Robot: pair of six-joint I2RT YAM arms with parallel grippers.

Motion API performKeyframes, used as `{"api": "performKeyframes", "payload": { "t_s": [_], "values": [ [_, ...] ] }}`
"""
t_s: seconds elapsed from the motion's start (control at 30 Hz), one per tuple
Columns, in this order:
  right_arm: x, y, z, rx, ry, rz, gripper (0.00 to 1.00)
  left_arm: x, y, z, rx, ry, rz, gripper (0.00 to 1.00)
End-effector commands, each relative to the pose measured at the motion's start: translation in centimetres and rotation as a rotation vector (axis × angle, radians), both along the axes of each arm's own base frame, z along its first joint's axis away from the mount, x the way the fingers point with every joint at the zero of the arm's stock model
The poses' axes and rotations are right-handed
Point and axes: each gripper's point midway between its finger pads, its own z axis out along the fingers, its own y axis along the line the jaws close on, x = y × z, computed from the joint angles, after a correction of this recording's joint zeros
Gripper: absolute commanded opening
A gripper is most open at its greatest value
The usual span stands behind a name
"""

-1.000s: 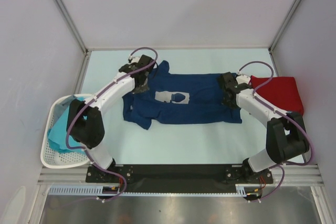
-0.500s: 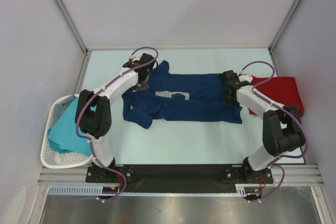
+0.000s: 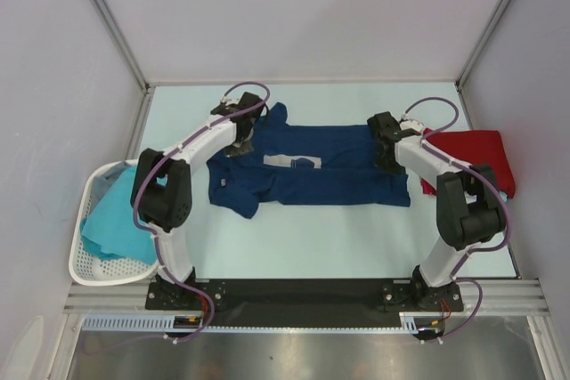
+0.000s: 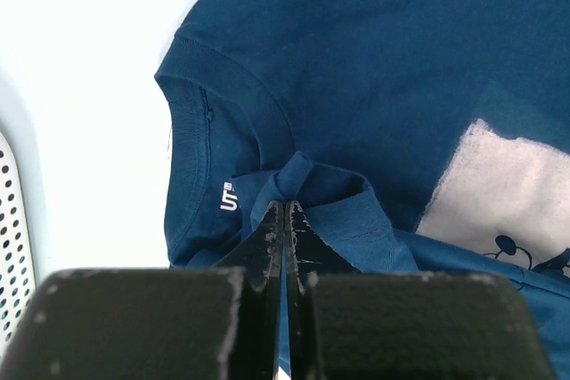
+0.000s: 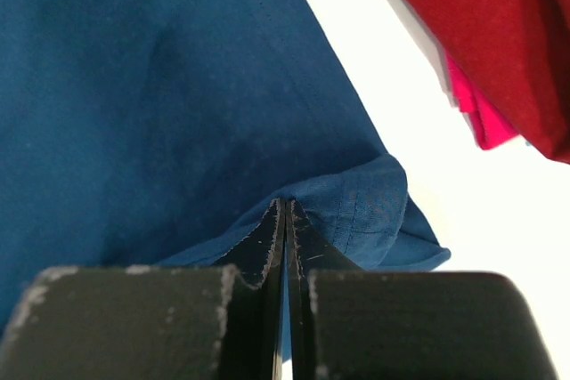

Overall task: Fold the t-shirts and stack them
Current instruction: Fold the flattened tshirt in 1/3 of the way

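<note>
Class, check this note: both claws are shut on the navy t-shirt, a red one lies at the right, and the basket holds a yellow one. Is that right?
One slip: the white basket holds a turquoise t-shirt, not a yellow one; the top external view shows it. The rest stands.

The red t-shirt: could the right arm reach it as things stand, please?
Probably not yet: the red t-shirt lies close by, nothing between, but the right tool is shut on the navy t-shirt.

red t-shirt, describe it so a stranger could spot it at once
Go to the right edge of the pale table. The red t-shirt lies there as a compact bundle, just right of the spread navy t-shirt. It alone is red; its neighbour is navy.
</note>
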Motion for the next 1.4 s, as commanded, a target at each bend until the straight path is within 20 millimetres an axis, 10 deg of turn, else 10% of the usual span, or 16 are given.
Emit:
{"api": "performKeyframes", "payload": {
  "t_s": [0.0, 0.47, 0.7, 0.8, 0.93, 1.37],
  "values": [
    [2.2, -0.1, 0.5, -0.01, -0.05, -0.027, 0.0, 1.3, 0.0, 0.4, -0.006, -0.026, 0.003, 0.0],
    [4.7, 1.0, -1.5, -0.012, -0.022, -0.003, 0.0, 2.0, -0.4, -0.7, 0.003, 0.003, 0.002, 0.07],
    [3.8, 0.7, 1.1, -0.043, -0.074, 0.009, 0.54, 1.4, 0.0, 1.6, -0.012, -0.05, 0.013, 0.34],
    [3.1, 1.2, 4.2, -0.044, -0.135, 0.033, 0.63, 0.1, 0.0, 3.8, -0.045, -0.1, -0.001, 0.45],
    [1.0, 2.8, 5.3, -0.028, -0.147, 0.091, 0.62, -2.0, -1.7, 4.7, -0.103, -0.132, -0.066, 0.45],
    [-6.1, 7.6, -1.3, -0.009, 0.0, 0.233, 0.51, -9.9, -7.8, 0.8, -0.132, -0.014, -0.257, 0.42]
  ]
}}
